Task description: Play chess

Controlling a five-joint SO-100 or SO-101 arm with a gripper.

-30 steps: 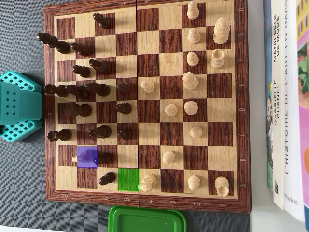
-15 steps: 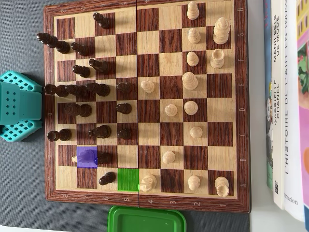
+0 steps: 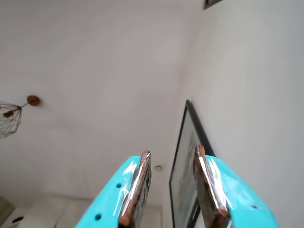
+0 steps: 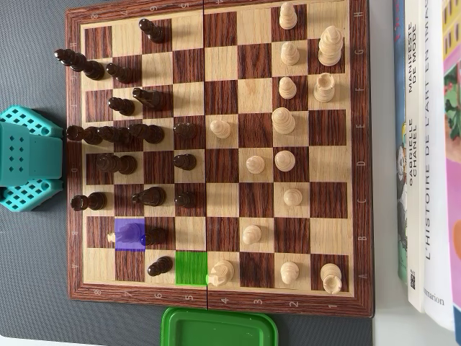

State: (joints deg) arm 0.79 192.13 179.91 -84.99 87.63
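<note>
In the overhead view a wooden chessboard (image 4: 216, 155) lies flat, with dark pieces (image 4: 144, 133) crowded on its left half and light pieces (image 4: 284, 119) on its right half. One square is tinted blue (image 4: 130, 234), with a light piece (image 4: 112, 236) peeking out at its left edge. Another square is tinted green (image 4: 191, 267), and a light knight (image 4: 221, 272) stands just right of it. My teal arm (image 4: 25, 158) sits off the board's left edge. In the wrist view my gripper (image 3: 172, 151) points up at the ceiling, open, with nothing between its fingers (image 3: 137, 185).
A green lid or box (image 4: 220, 328) lies below the board's bottom edge. Books (image 4: 428, 144) are stacked along the right side. The wrist view shows a framed picture (image 3: 185, 166) on a white wall and a wire lamp (image 3: 9, 118) at the left.
</note>
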